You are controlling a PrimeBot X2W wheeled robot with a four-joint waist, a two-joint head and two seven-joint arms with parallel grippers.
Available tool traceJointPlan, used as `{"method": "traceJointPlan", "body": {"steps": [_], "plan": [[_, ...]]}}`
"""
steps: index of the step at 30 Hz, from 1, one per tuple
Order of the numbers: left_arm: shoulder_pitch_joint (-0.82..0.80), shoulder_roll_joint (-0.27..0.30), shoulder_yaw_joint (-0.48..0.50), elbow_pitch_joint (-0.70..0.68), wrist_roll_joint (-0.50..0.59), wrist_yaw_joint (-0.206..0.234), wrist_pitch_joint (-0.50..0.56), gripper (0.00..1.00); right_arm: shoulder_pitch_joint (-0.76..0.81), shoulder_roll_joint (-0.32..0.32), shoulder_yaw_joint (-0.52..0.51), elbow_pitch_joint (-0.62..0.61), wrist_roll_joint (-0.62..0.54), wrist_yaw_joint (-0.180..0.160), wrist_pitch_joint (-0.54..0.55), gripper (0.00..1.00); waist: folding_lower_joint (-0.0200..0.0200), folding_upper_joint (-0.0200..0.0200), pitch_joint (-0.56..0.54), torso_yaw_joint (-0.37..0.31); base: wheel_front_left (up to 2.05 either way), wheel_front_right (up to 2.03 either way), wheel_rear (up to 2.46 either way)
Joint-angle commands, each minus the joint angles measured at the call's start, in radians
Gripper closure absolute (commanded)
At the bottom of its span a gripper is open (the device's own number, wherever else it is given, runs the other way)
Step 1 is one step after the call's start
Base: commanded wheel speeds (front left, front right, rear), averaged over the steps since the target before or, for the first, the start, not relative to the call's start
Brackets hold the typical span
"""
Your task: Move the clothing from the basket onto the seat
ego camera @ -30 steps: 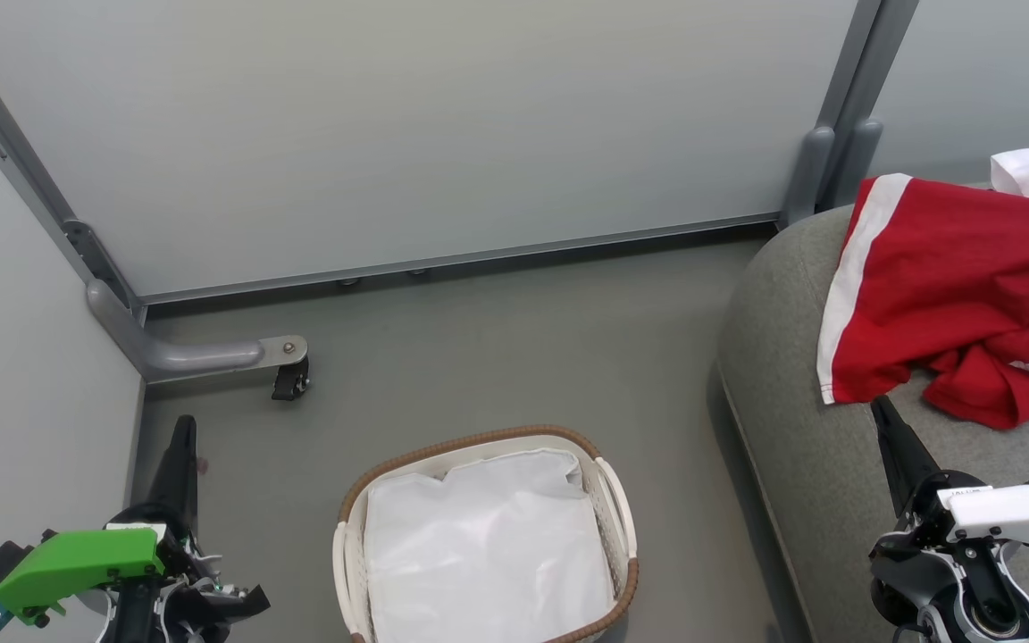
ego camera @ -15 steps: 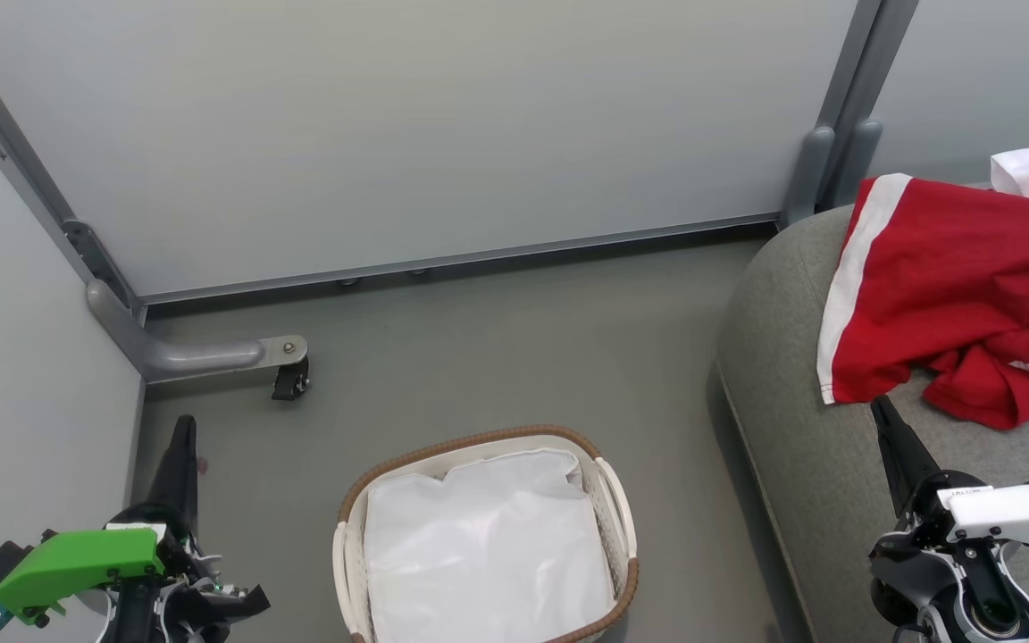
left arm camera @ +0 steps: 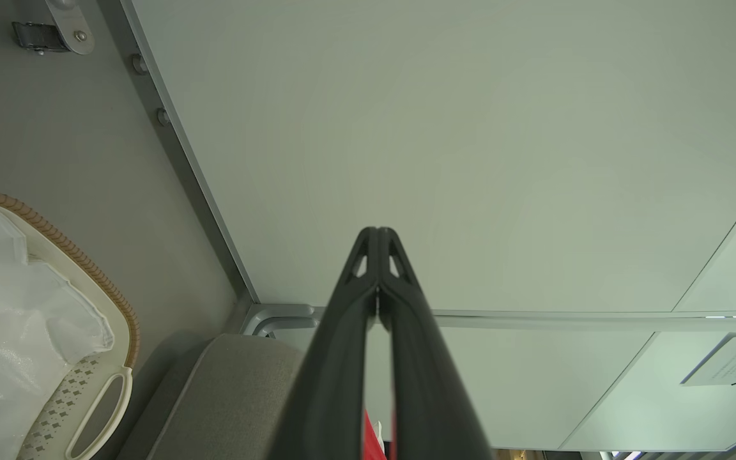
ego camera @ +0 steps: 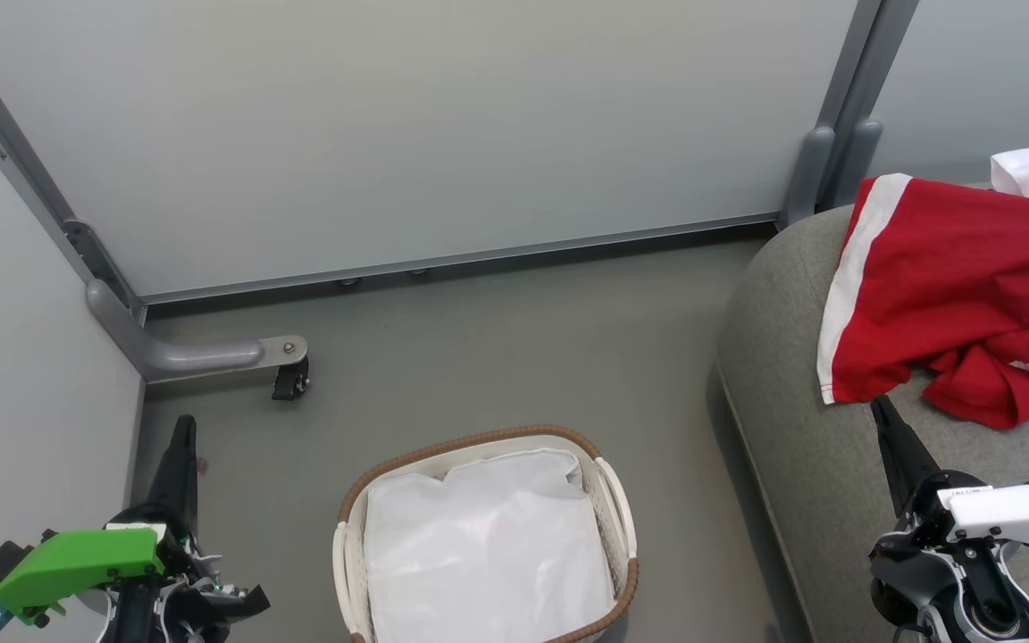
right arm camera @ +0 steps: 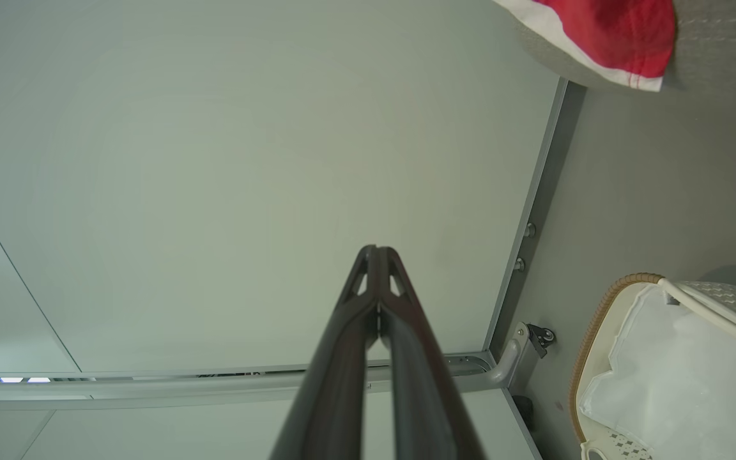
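Across the upper half of the head view, a pale partition panel (ego camera: 443,134) is closing off the back of the grey floor (ego camera: 497,339), leaving only a small corner to work in. At the right edge of the frame the light-grey couch seat (ego camera: 791,464) is bulging in, and the red garment (ego camera: 952,286) with white bands is lying crumpled on top of it, one banded edge drooping over the rounded corner. It is resting wholly on the seat, well apart from the basket (ego camera: 479,439), so the transfer looks done to me.

At lower centre that white perforated basket is sitting on the floor between the two arms, handy to either, and is holding nothing but its white liner sheet (ego camera: 488,545).

At lower left the left pincer (ego camera: 182,429) is pointing up the frame, its fingers pressed together on nothing. At lower right the right pincer (ego camera: 881,413) is doing likewise, its tip just below the garment's hem; whether it is touching the hem I cannot tell. Both seem to be parked, which would fit a finished job.

Left of centre, a small black caster (ego camera: 289,382) is propping the partition's foot.
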Motion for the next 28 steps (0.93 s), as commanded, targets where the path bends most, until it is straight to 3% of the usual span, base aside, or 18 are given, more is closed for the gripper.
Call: {"method": "traceJointPlan", "body": {"steps": [1, 28], "plan": [[-0.009, 0.007, 0.003, -0.002, -0.003, -0.004, 0.004, 1.00, 0.011, -0.006, -0.002, -0.003, 0.003, 0.000, 0.001, 1.00, 0.0000, 0.0000, 0.000, 0.000, 0.00, 0.00, 0.00], [-0.009, 0.007, 0.003, -0.002, -0.003, -0.004, 0.004, 1.00, 0.011, -0.006, -0.002, -0.003, 0.004, 0.000, 0.001, 1.00, 0.0000, 0.0000, 0.000, 0.000, 0.00, 0.00, 0.00]]}}
